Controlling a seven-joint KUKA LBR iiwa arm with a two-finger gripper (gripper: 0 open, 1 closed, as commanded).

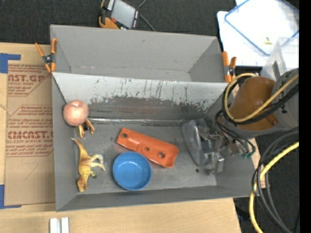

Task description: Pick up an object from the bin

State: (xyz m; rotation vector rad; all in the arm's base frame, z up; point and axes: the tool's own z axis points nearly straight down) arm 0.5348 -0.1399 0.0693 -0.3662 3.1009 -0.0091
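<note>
The grey curved piece [191,139] just beside the hand [212,160], whose opening I cannot tell, seems light, stiff plastic, best pinched across its thin edge.

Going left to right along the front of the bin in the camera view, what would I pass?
Yellow dinosaur → blue bowl → gripper.
</note>
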